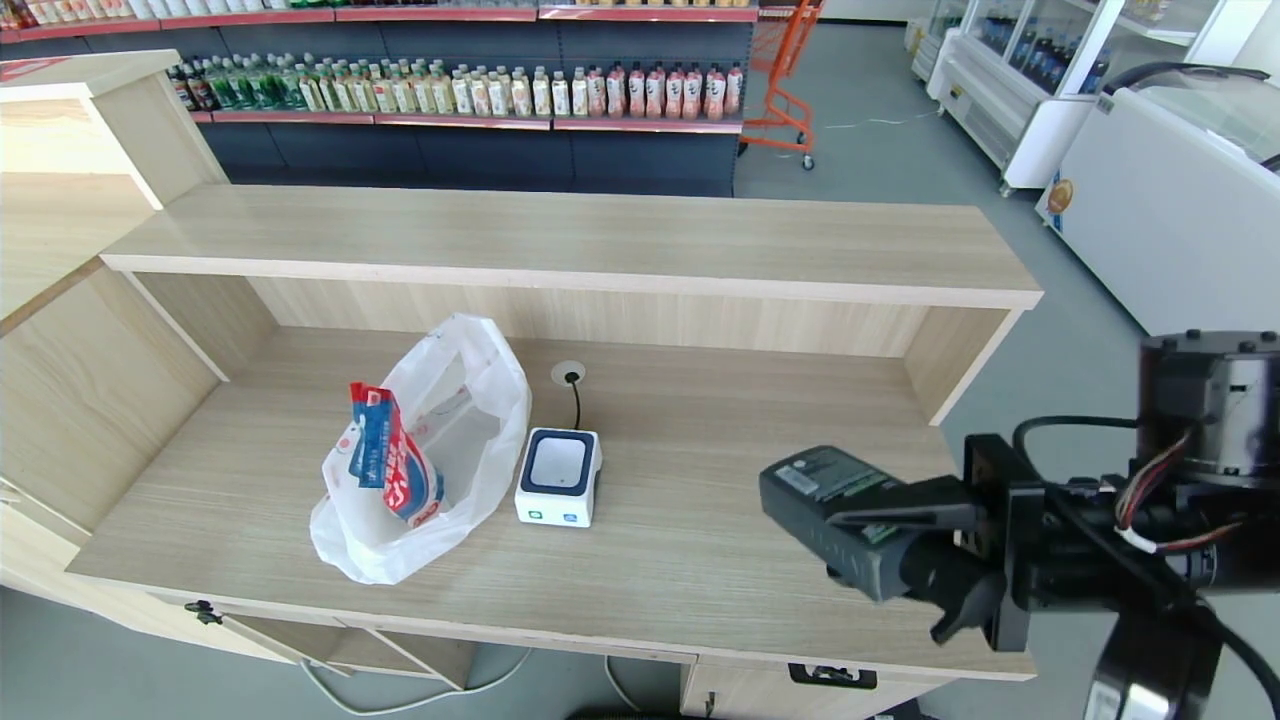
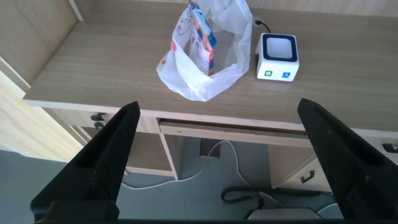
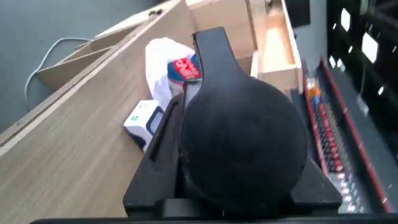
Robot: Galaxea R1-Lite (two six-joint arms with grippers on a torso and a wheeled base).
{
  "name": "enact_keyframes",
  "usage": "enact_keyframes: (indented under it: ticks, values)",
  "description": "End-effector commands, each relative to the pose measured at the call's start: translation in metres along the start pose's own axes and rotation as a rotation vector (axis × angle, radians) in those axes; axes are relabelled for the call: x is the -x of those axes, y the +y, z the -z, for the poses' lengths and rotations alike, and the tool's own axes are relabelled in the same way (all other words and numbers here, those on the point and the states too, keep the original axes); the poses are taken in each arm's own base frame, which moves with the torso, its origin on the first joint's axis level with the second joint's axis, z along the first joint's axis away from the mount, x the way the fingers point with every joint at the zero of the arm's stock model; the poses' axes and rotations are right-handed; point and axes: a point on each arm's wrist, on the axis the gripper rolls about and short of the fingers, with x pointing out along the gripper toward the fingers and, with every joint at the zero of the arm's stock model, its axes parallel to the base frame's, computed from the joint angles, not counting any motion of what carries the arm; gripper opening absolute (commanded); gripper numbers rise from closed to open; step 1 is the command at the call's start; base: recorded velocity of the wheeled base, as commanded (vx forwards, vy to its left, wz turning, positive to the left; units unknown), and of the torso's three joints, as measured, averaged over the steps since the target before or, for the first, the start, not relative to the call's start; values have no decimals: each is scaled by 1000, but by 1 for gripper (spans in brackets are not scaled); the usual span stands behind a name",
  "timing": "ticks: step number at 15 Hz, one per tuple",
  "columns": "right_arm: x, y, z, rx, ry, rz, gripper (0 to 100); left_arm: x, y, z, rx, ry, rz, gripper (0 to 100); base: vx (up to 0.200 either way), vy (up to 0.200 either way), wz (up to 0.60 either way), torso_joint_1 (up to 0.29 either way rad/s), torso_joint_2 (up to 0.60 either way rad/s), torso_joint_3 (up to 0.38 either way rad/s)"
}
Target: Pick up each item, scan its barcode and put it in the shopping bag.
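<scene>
A white shopping bag (image 1: pixel 470 420) lies open on the wooden counter (image 1: pixel 700 520), with a red, blue and white packet (image 1: pixel 392 462) standing in it. Just right of the bag sits the white scanner (image 1: pixel 558 475), its dark-framed window facing up. My right gripper (image 1: pixel 900 545) is shut on a black item (image 1: pixel 825 495) with a label, held above the counter's right front, right of the scanner. From the right wrist the black item (image 3: pixel 242 137) hides most of the counter. My left gripper (image 2: pixel 217 162) is open and empty, in front of and above the counter's front edge; bag (image 2: pixel 205 56) and scanner (image 2: pixel 278 56) lie beyond it.
A raised ledge (image 1: pixel 570 245) runs along the counter's back, with side walls at both ends. The scanner's cable goes into a grommet (image 1: pixel 568 374). Drawers (image 2: pixel 217 134) sit under the front edge. Shelves of drink bottles (image 1: pixel 450 90) and freezers (image 1: pixel 1160 190) stand behind.
</scene>
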Motion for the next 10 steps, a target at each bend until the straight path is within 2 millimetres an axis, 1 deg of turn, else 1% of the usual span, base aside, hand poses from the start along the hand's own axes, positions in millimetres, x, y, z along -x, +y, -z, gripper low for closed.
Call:
enact_keyframes:
  ticks: [1,3,5,6,7,8,10]
  values:
    - [52,-27,6,-314,346,209,0,0,0,0,0,-1,0,100,0,0,0,0,0,0]
    - [62,-22,16,-733,404,316,0,0,0,0,0,-1,0,100,0,0,0,0,0,0]
    - [62,-17,20,-1201,419,457,0,0,0,0,0,-1,0,100,0,0,0,0,0,0]
    - [62,-15,21,-1340,407,495,0,0,0,0,0,-1,0,100,0,0,0,0,0,0]
    - [61,-9,20,-1562,379,547,0,0,0,0,0,-1,0,100,0,0,0,0,0,0]
    - [58,1,24,-1754,385,591,0,0,0,0,0,-1,0,100,0,0,0,0,0,0]
    - [56,17,23,-1974,406,650,0,0,0,0,0,-1,0,100,0,0,0,0,0,0]
